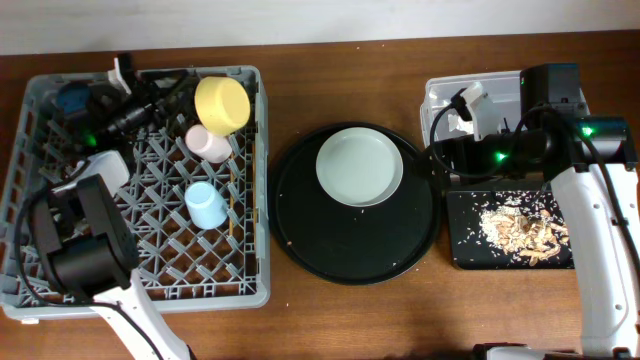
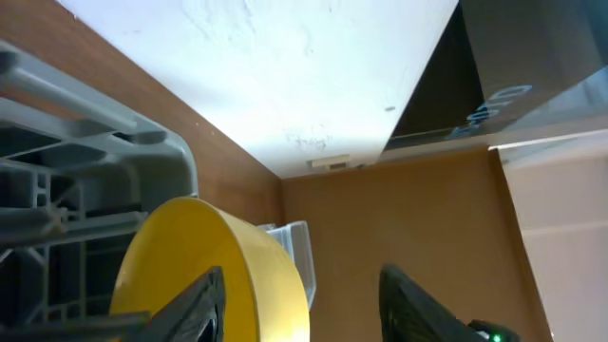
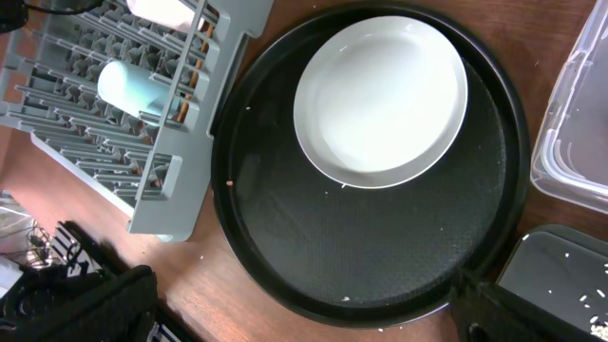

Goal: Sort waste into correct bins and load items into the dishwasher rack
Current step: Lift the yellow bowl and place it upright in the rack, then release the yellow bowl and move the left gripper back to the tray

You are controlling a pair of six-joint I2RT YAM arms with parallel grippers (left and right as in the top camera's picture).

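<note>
Fingers [image 2: 204, 309] of the left pincer [image 2: 300, 280] stand apart, open, at the far edge of the grey rack [image 1: 30, 200]. The yellow bowl [image 2: 218, 256] sits just beside the left finger and is not clamped. From above, the bowl lies tipped on its side in the far right corner of the rack, with its opening facing the pincer. Just near of it lies the pink cup [image 1: 208, 143] on its side, and nearer again the light-blue cup [image 1: 203, 204] stands among the pegs. The wooden chopsticks [image 1: 234, 200] lie just right of the blue cup, running near to far. The right pincer [image 1: 440, 158] is open wide with nothing between its fingers, and it hangs over the right edge of the round black tray [image 1: 350, 250] in the middle of the table [image 1: 300, 320]. The pale green plate [image 1: 360, 167] rests upright on the far part of that tray, not in the rack. To the right, at the far side, is the clear tub [image 1: 445, 95], mostly hidden by the right arm, so I cannot tell what it holds. Near of it is the shallow black tray [image 1: 465, 250], with beige food scraps [image 1: 520, 232] scattered in it.
</note>
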